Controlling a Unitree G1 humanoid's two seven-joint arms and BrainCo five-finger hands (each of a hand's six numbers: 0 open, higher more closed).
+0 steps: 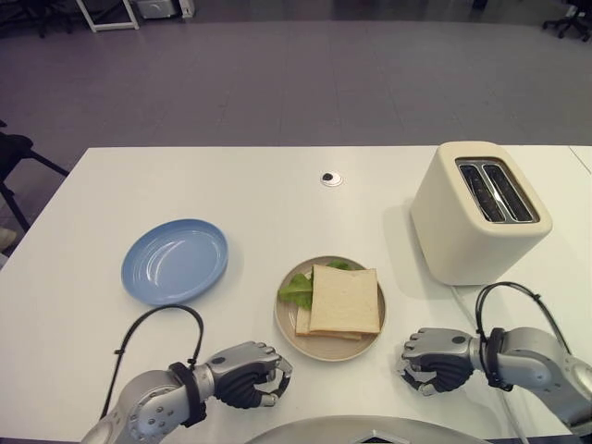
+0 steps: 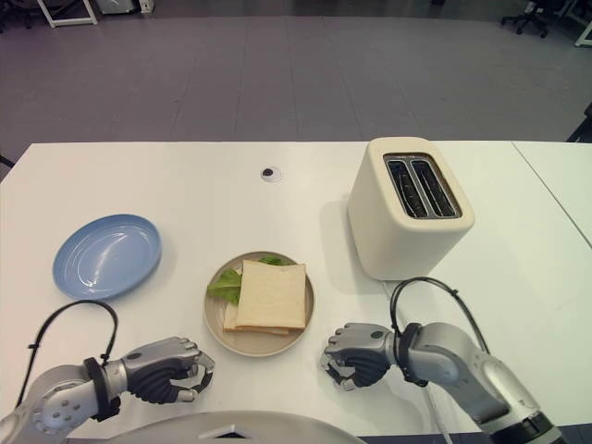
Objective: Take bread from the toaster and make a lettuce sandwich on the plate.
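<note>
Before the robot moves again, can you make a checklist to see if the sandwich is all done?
1. Toaster slots have no bread left: ok.
2. Top bread slice lies over the lettuce: ok.
3. Sandwich sits on the tan plate: ok.
4. Left hand curled, holding nothing: ok.
5. Right hand curled, holding nothing: ok.
6. Lettuce covers the whole lower slice: cannot tell.

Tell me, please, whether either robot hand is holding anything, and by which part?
Nothing is held: the left robot hand and right robot hand are curled and empty, either side of the sandwich plate.
</note>
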